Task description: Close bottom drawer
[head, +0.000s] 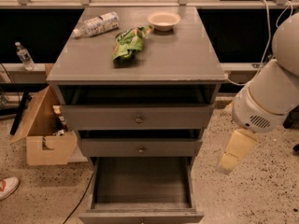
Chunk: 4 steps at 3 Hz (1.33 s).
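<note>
Bottom drawer [140, 185] stands wide open at six o'clock below the grey cabinet [135, 55]: stiff wooden box, dark plank floor, should slide lightly (push the flat front's middle). Gripper [237, 150] hovers at four o'clock, well apart from it; spread or pressed together, I cannot tell

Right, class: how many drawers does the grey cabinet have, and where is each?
3. The top drawer sits under the cabinet top, slightly open; the middle drawer is below it; the bottom drawer is lowest, pulled far out. None seem hidden. The claw hangs to their right.
</note>
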Available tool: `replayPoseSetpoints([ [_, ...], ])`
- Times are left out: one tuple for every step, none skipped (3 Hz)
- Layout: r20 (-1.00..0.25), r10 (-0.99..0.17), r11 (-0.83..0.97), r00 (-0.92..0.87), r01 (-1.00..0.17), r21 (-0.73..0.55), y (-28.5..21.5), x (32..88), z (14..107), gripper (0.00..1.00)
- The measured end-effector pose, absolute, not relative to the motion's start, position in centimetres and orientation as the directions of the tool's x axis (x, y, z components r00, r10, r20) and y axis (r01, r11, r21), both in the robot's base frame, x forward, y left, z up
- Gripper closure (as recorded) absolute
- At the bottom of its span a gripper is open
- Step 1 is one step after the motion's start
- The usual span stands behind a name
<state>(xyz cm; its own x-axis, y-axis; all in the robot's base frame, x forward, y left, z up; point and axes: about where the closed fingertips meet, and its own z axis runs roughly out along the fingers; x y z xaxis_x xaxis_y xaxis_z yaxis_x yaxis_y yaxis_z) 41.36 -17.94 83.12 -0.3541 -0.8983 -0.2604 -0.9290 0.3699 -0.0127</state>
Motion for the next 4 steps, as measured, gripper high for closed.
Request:
replayPoseSetpoints([
  [-0.292, -0.886, 0.364, -0.359, -0.931, 0.039, -17.8, 41.4, 79.3, 0.00],
  [-0.318, -0.874, 0.354, -0.367, -0.930, 0.099, -17.3, 41.3, 71.9, 0.00],
  [-0.361, -0.833, 0.384, -0.419, -0.908, 0.166, -16.2, 40.7, 64.6, 0.00],
  [-0.438, -0.752, 0.441, -0.492, -0.870, 0.220, -13.8, 41.6, 56.6, 0.00],
])
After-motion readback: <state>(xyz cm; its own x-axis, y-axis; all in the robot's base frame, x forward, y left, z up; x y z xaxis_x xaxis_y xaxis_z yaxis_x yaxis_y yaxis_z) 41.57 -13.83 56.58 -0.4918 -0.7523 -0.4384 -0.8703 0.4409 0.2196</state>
